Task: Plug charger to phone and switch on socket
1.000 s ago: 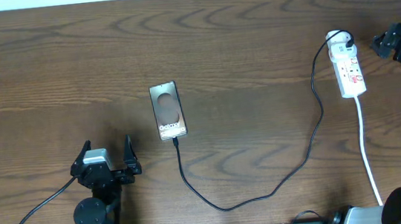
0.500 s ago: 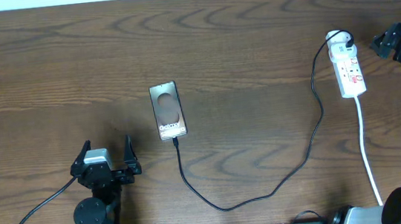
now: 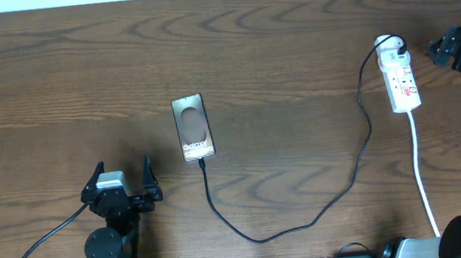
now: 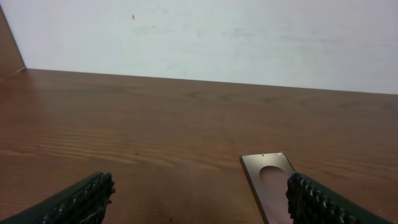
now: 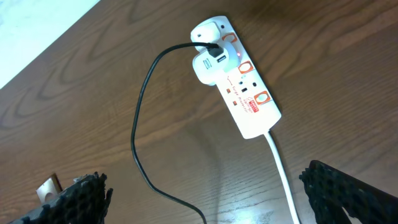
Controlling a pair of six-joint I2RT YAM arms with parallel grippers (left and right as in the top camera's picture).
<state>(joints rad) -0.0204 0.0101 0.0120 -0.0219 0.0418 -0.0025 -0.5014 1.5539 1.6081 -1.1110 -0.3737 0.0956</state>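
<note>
The phone [image 3: 192, 127] lay flat near the middle of the wooden table [image 3: 289, 37], with its lettering facing up. The charger cable [image 3: 259, 239] ran from the phone's near short edge in a wide loop to the power strip [image 3: 400, 77] at the right side of the table. The cable's small tip appeared to sit in the phone's port, so I judged this part of the task as done. The white plug [image 5: 208, 65] was seated in the end outlet of the strip, and the strip's white cord [image 5: 283, 180] went off toward the near edge.

In the right wrist view a small red light [image 5: 239, 55] seemed to glow beside that plug, which suggested the switch was on. The spot was too small to be sure, so this last step could be finished or not.

The left gripper [image 3: 122, 166] rested near the front left of the table, well apart from the phone, with its jaws wide and empty. The right gripper [image 5: 205, 186] hung near the strip without touching it, its jaws also spread wide and holding nothing.
</note>
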